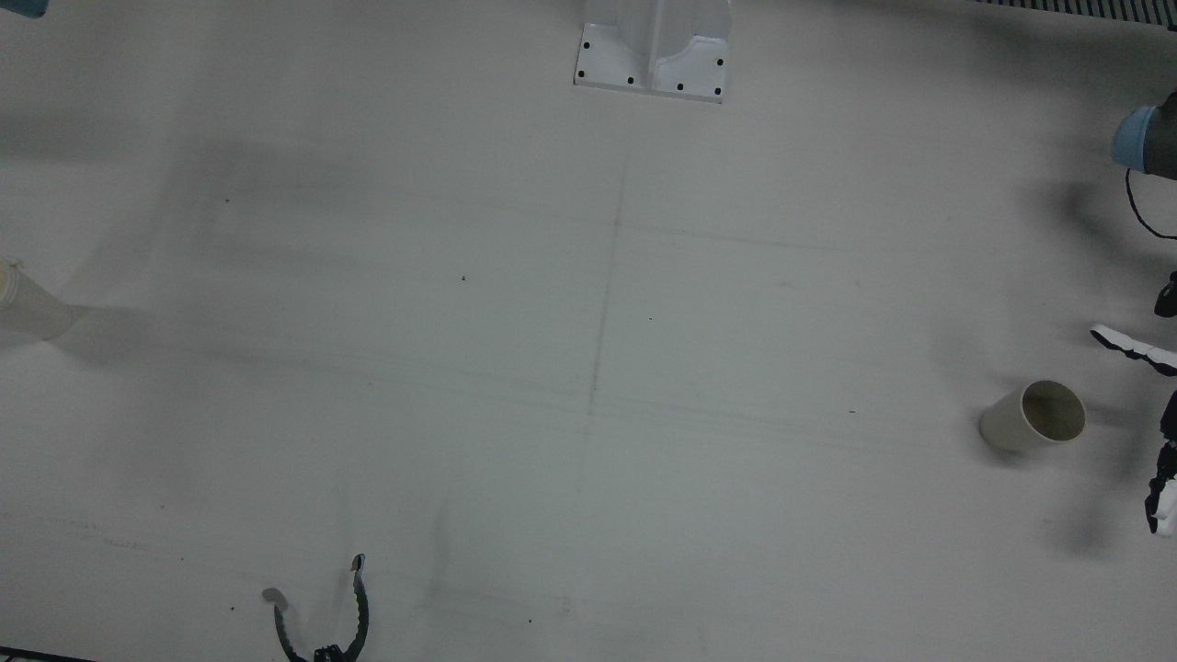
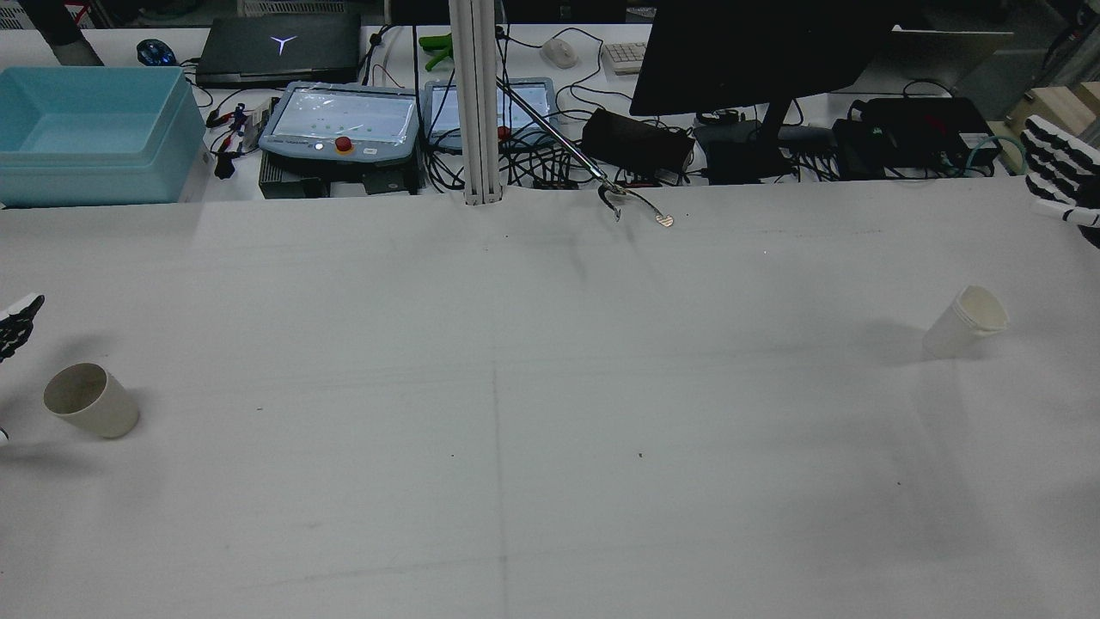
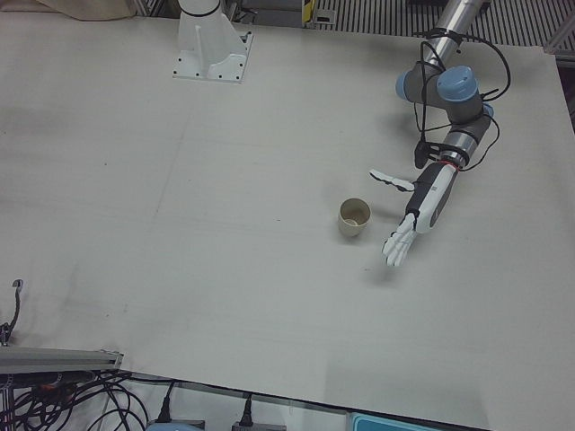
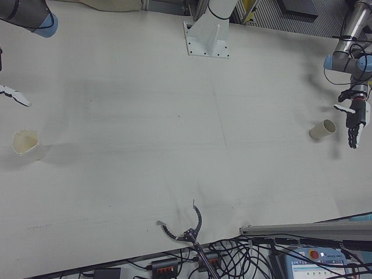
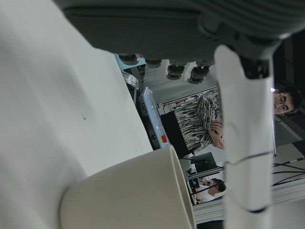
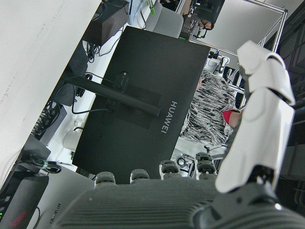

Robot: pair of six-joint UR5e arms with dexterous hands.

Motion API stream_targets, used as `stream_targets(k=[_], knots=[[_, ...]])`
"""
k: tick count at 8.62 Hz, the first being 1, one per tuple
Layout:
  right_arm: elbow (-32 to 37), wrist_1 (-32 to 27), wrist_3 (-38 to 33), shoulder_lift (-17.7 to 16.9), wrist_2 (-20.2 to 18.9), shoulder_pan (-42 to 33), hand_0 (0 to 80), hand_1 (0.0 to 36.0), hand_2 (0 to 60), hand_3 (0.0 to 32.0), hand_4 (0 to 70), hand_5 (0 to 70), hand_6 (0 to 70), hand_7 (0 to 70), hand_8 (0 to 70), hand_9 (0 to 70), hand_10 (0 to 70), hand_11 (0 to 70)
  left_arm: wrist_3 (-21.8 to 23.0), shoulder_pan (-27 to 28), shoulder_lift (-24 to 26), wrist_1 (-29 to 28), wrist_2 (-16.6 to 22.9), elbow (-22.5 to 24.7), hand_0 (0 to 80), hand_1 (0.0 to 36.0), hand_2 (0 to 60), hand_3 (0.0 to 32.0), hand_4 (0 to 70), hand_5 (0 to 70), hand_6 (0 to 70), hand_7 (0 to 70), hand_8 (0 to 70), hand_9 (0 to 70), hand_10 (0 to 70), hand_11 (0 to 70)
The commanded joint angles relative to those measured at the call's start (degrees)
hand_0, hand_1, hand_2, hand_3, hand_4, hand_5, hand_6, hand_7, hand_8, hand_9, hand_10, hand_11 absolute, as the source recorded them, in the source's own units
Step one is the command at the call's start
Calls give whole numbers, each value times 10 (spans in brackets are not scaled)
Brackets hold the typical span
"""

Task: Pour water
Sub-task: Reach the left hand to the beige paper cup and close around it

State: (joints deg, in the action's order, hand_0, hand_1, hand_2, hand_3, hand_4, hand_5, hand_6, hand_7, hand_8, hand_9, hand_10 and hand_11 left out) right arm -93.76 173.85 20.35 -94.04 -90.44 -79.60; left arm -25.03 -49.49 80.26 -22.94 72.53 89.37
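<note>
A beige paper cup [image 1: 1034, 416] stands upright on the white table at the robot's left; it also shows in the rear view [image 2: 90, 400], the left-front view [image 3: 354, 216] and the left hand view [image 5: 128, 195]. My left hand [image 3: 418, 211] is open beside it, fingers spread, a small gap between them. A whitish translucent cup [image 2: 967, 321] stands at the robot's right, also in the right-front view [image 4: 24, 143]. My right hand [image 2: 1061, 180] is open at the table's edge, beyond that cup and apart from it.
A white post base [image 1: 653, 55] is bolted at the robot's edge of the table, in the middle. A black grabber tool [image 1: 322, 616] reaches over the operators' edge. A blue bin [image 2: 94, 129], control tablets and a monitor [image 2: 756, 52] stand behind that edge.
</note>
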Motion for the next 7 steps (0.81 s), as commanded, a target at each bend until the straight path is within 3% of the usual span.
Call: stream_targets(k=[1,2,3,5,6,7], knots=[[0,0,0,0,0,1,484,209,232,0,0,48,83,0,6,0,0,0,-3,18,11,9,-2,-13,800,270,0,0,126,0,58,20,1,0,2,38],[-1,0,0,0,0,2,482,209,230,0,0,48,81,0,6,0,0,0,-4,20,12,9,-2,-17,800,294,0,0,120,0,57,21,1,0,4,43],[-2,0,0,0,0,2,482,207,227,0,0,48,81,0,6,0,0,0,-5,21,12,9,-1,-17,800,293,0,0,117,0,56,19,1,0,3,42],[-4,0,0,0,-1,3,484,210,232,0,0,48,80,0,6,0,0,0,-4,21,13,11,-1,-17,795,268,0,0,117,0,54,17,0,0,2,36],[-4,0,0,0,-1,3,484,210,229,0,0,47,78,0,5,0,0,0,-4,28,16,12,-1,-17,753,248,0,0,131,0,55,19,1,0,0,30],[-4,0,0,0,-2,3,484,212,230,0,0,48,75,0,5,0,0,0,-4,46,21,16,-3,-17,747,250,0,0,135,0,59,24,1,0,0,30]])
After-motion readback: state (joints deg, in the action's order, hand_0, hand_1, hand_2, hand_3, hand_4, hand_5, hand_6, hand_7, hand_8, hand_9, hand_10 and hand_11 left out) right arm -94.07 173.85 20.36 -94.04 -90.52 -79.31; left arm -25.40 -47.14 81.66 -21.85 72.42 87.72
